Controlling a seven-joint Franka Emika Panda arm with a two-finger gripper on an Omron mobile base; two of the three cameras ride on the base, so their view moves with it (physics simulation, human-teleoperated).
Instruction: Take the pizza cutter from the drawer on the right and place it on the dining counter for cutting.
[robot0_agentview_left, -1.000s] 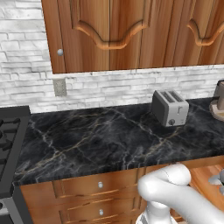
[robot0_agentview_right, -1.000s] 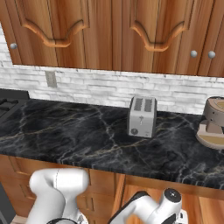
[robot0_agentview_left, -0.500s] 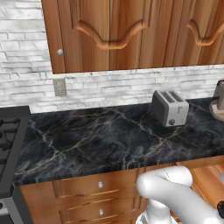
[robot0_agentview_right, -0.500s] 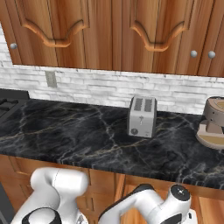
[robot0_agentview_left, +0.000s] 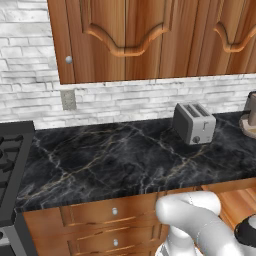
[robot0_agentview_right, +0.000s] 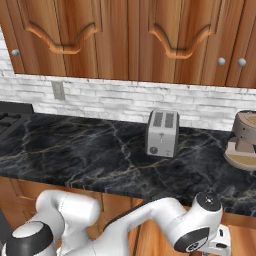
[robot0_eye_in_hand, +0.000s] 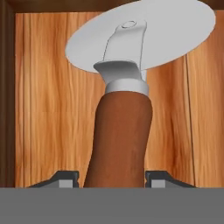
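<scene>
In the hand view the pizza cutter (robot0_eye_in_hand: 124, 118) lies lengthwise, its brown handle running up from the bottom edge to the round silver wheel blade (robot0_eye_in_hand: 175, 30). My gripper (robot0_eye_in_hand: 112, 180) is shut on the handle, with one dark fingertip (robot0_eye_in_hand: 65, 179) pressed against each side of it. Behind the cutter is the flat wooden floor of the drawer (robot0_eye_in_hand: 48, 109), with a dark side wall at the left. From the left base view the open drawer (robot0_agentview_left: 240, 202) shows at the lower right, beside my arm. The dining counter is out of view.
A silver toaster (robot0_agentview_left: 194, 122) (robot0_agentview_right: 162, 133) stands on the black marble worktop (robot0_agentview_left: 110, 160) against the white brick wall. A stove (robot0_agentview_left: 10, 165) is at the left and a brown appliance (robot0_agentview_right: 245, 140) at the right. Wooden cabinets hang above.
My wrist has shifted slightly to the right low in the right base view. Toaster and worktop have not moved.
</scene>
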